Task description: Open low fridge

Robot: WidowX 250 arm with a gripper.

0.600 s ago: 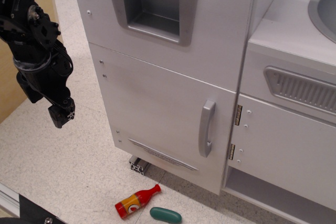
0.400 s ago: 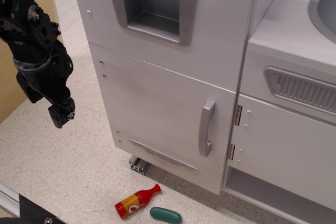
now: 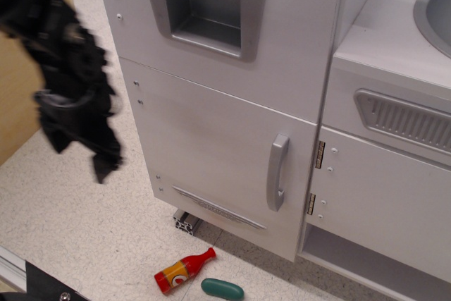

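While the door sits flush, note these entries:
Low fridge [image 3: 211, 149]: lower white-grey panel of the unit, not yet opened.
Handle [image 3: 277, 172]: curved silver bar near the panel's right edge — long axis vertical.
Gripper [image 3: 104, 167]: blurred at the panel's left edge; you cannot tell if the fingers are apart or together.
Bearing: handle lies to your gripper's right, across the whole panel — well apart.

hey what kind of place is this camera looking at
Most likely a toy play kitchen set on a speckled floor: a low fridge door with a silver handle, a sink basin beside it, and a toy ketchup bottle lying below.
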